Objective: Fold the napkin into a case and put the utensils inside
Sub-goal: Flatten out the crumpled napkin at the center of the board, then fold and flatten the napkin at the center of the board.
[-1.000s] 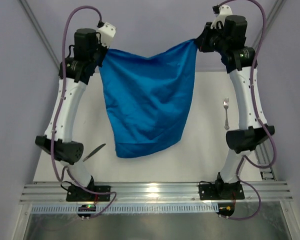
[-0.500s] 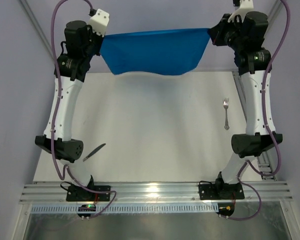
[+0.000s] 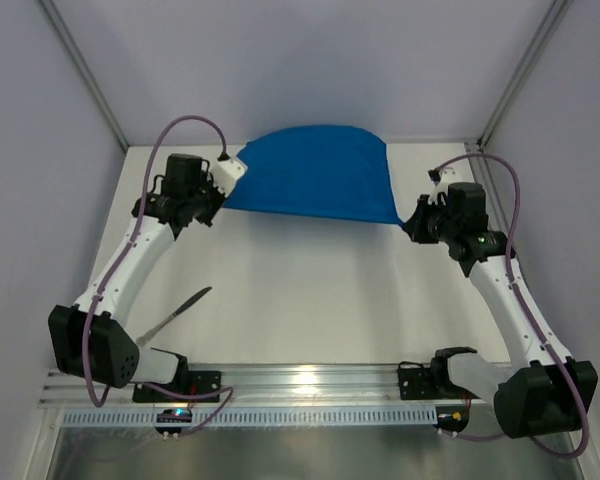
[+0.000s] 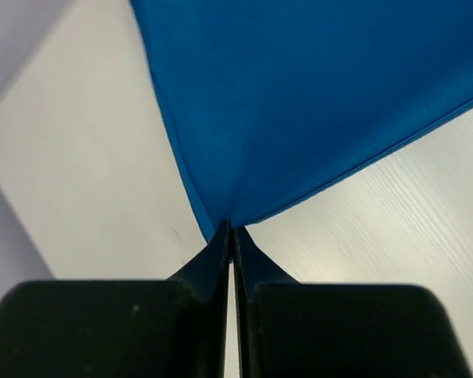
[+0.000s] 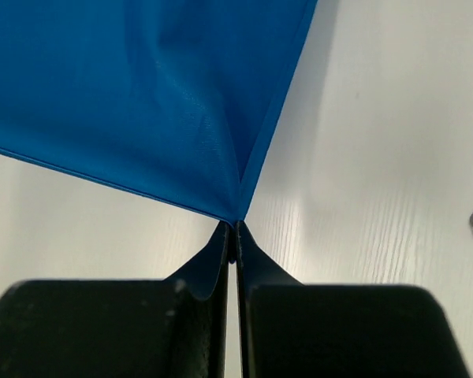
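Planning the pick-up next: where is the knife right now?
In the top view the knife lies on the table's near left, just inside the left arm, well short of the napkin at the far end.

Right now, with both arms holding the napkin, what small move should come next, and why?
Probably lower both held corners onto the table: the napkin is stretched between two shut pairs of jaws, its far part bulging, not yet flat for folding.

A white, faintly grained table [image 3: 300,300] is filling the middle of the top view. Pale lilac-grey walls [image 3: 310,60] are closing it in from 9 through 12 to 3 o'clock, with a grey metal strut [image 3: 85,75] slanting at 11 and another at 1. At 6 o'clock an aluminium rail [image 3: 310,392] is catching a bright glare.
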Robot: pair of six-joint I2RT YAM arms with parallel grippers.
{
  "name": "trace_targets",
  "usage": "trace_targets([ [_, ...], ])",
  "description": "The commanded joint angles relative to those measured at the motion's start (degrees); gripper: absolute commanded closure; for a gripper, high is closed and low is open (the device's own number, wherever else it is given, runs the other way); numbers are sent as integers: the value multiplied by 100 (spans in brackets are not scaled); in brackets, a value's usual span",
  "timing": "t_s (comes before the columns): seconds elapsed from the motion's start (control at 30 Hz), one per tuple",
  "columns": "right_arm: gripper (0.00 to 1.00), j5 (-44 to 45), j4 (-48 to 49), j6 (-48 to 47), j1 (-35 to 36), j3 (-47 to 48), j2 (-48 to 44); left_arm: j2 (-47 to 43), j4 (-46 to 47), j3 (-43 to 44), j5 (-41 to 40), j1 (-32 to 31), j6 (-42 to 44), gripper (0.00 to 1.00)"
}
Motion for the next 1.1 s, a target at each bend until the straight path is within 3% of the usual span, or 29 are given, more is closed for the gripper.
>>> trace_targets([
  [0.0, 96, 436, -28, 419, 101, -829, -674, -700, -256, -972, 281, 130, 342, 100],
  [0.27, 96, 621, -626, 1422, 964, -2008, -1368, -1720, -1056, -2608, 765, 112, 404, 100],
  [0.53, 96, 559, -1084, 1423, 990, -1878, -1721, -2204, -1716, -2962, 705, 103, 422, 100],
  [0.7, 96, 568, -399, 1151, 981, -1465, -510, -1591, -1164, -2506, 528, 103, 45, 100],
  [0.77, 96, 725, -153, 1054, 981, -1089, 52, -960, -1031, -2084, 362, 103, -44, 100],
  [0.9, 96, 1033, -55, 773, 981, -218, 1641, 138, -636, -1398, 2, 112, -97, 100],
  [1.07, 96, 1113, -90, 509, 841, 617, 2760, 1152, -372, -747, -254, 121, -167, 100],
])
